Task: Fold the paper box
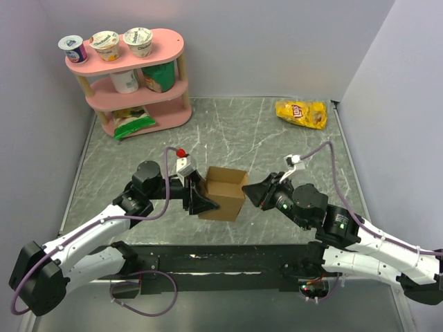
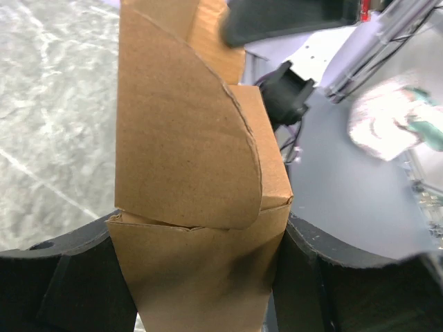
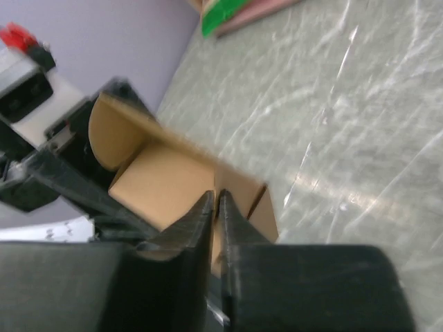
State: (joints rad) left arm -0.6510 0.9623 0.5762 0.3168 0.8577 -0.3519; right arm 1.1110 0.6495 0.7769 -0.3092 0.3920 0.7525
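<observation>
1. Above the marbled grey-green table (image 1: 235,131), the paper box (image 1: 223,202), plain matte brown cardboard, was held in the air, squarish with its top open.
2. The left gripper (image 1: 200,199) was clamped on the box, its black fingers (image 2: 62,283) pressed against two opposite sides.
3. A rounded flap (image 2: 187,131) with a curved cut edge lay flat over one side of the box, as the left wrist camera showed.
4. The right gripper (image 1: 248,189) met the box's upper right edge, its fingers almost together with only a thin slit between. Whether cardboard sat in that slit could not be told.
5. A glossy yellow chip bag (image 1: 301,113) lay well apart, at the far right.
</observation>
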